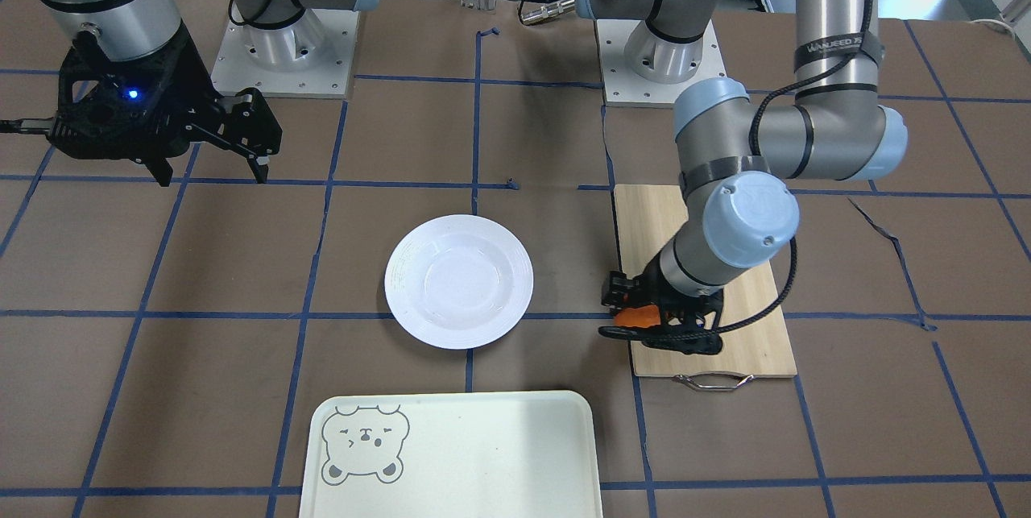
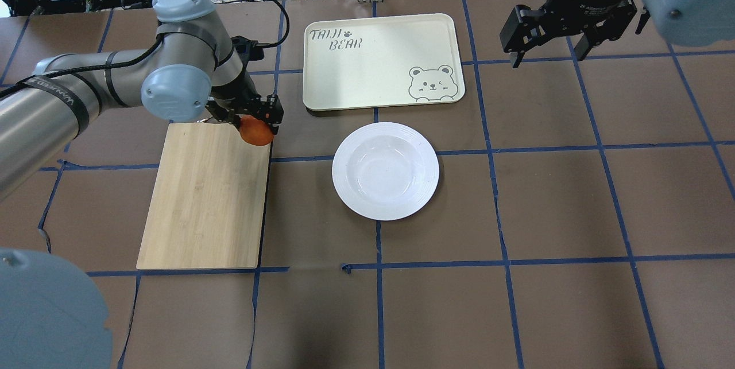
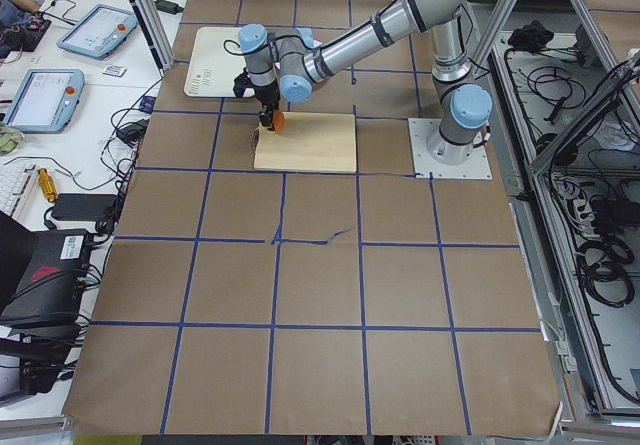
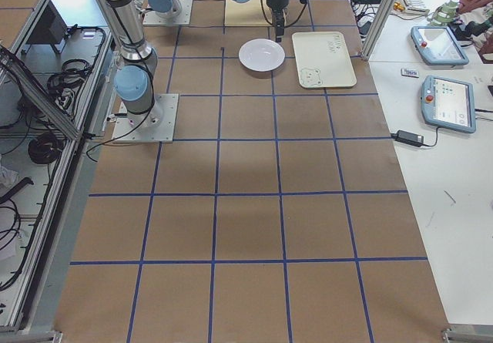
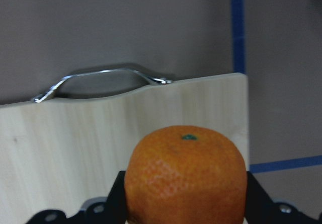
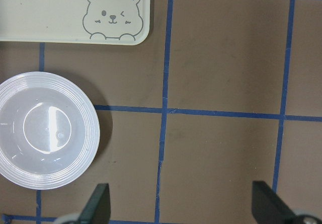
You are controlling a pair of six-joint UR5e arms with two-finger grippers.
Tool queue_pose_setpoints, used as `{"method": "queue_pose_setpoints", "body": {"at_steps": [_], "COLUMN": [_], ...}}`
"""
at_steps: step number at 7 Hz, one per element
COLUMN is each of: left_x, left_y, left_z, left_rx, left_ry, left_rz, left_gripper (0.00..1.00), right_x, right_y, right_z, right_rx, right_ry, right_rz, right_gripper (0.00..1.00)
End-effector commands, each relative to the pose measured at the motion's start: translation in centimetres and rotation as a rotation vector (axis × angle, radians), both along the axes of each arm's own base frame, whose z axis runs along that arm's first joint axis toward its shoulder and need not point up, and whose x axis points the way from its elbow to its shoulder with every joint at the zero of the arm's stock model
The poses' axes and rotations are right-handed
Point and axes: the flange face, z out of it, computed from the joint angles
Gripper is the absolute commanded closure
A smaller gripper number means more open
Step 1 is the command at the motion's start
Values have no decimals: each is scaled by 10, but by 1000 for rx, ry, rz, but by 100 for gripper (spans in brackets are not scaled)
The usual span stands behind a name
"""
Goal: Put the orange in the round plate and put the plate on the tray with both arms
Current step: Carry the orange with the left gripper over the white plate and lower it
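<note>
My left gripper (image 2: 252, 121) is shut on the orange (image 2: 256, 132) at the far corner of the bamboo cutting board (image 2: 207, 202), on the corner toward the plate. The left wrist view shows the orange (image 5: 186, 176) squeezed between both black fingers. The round white plate (image 2: 386, 171) lies empty at the table's middle, to the right of the board. The cream tray (image 2: 373, 65) with the bear face lies just beyond the plate. My right gripper (image 2: 545, 50) hangs open and empty high over the far right, with the plate (image 6: 45, 128) and tray corner (image 6: 60, 22) below it to the left.
The cutting board's metal handle (image 5: 100, 80) sticks out past its far edge. Brown paper with blue tape lines covers the table. Cables and equipment lie beyond the far edge. Tablets sit on side tables (image 4: 447, 65).
</note>
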Motion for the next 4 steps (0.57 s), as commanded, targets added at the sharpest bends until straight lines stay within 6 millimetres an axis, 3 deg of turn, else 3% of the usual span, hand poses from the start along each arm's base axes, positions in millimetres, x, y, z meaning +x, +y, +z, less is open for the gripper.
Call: {"method": "queue_pose_setpoints", "body": {"at_steps": [1, 2, 3, 4], "left_x": [-119, -153, -172, -180], "left_y": [41, 52, 57, 64], "left_z": [-6, -13, -26, -47], "left_rx": [76, 107, 113, 154], "left_ry": [122, 164, 194, 184], "left_rz": [109, 154, 159, 167], "left_gripper": [78, 77, 78, 64], "right_x": [0, -1, -1, -3], "right_y": [0, 2, 2, 1], "right_z": [0, 1, -2, -1], "right_rx": [0, 0, 6, 2], "right_ry": [2, 3, 6, 6], "right_rz": [1, 13, 45, 28], "right_gripper": [0, 0, 0, 0]}}
